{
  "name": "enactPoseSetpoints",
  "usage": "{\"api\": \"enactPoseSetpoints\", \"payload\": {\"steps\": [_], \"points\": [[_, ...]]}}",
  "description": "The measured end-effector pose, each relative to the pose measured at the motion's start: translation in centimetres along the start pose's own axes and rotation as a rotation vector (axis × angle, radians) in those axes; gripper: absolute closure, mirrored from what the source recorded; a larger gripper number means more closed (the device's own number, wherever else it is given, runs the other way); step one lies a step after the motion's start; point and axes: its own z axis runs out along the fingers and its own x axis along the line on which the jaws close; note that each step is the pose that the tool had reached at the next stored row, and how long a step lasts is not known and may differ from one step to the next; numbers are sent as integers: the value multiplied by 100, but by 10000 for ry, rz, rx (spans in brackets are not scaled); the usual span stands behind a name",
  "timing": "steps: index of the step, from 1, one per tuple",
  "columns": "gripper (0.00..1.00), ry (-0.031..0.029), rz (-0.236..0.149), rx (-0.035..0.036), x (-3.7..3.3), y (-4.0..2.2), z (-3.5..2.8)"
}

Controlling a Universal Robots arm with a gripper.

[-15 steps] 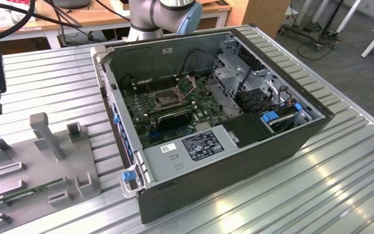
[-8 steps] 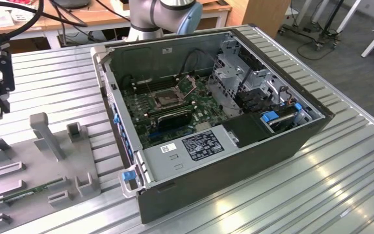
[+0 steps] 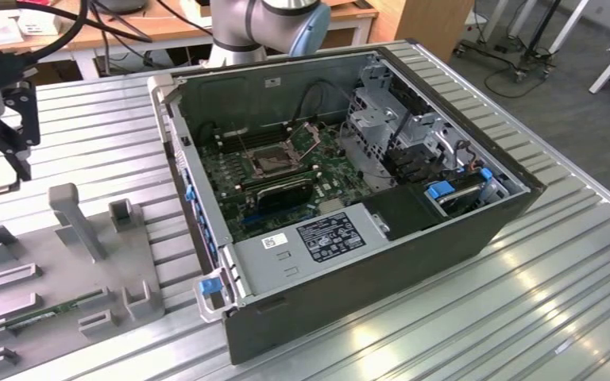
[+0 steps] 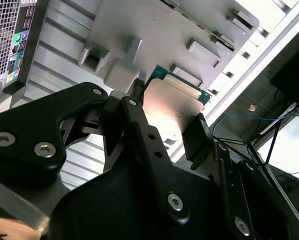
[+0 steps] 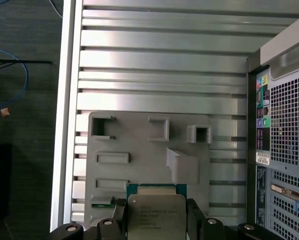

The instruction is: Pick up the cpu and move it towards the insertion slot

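Right now the black two-finger gripper (image 4: pixel 167 120) is pinching the cpu (image 5: pixel 157 214), a small flat square chip with a silvery-grey metal lid and a green-edged rim. Its fingers (image 4: pixel 134 117) press on two opposite edges, and the chip sits square between the jaws. Beneath the jaws in both wrist views is the grey moulded plastic holder plate (image 5: pixel 139 150) with its pockets. The chip looks lifted clear of it, can't be sure. Well off to the exterior view's right of the jaws, inside the dark open metal computer case (image 3: pixel 390 262), is the insertion slot (image 3: pixel 266 159), a square socket with dark centre and silvery frame on green board. Handling guess: light, rigid, slick lid, fragile underside contacts. So the edges are the place to hold it, kept level, no pressure on the faces.
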Motion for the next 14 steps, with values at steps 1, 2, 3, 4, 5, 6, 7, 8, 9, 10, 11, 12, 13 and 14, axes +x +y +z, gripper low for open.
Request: {"api": "enactPoseSetpoints", "payload": {"steps": [1,2,3,4,5,6,7,8,9,10,11,12,13,14], "points": [[45,0,0,0,-16,0,0],[45,1,0,1,-31,-1,-1],[45,0,-1,0,-48,-1,0],[45,0,0,0,-64,-1,0],[45,1,-1,1,-80,-2,-1],[45,0,-1,0,-95,-2,0],[45,0,0,0,-110,-2,-1],[45,1,0,0,-126,-2,-1],[45,0,-1,0,-142,-3,-1],[45,0,-1,0,-159,-3,-1],[45,0,-1,0,-174,-3,-1],[45,1,-1,1,-190,-4,-1],[45,0,0,0,-205,-4,-1],[45,0,0,0,-221,-4,-1]]}}
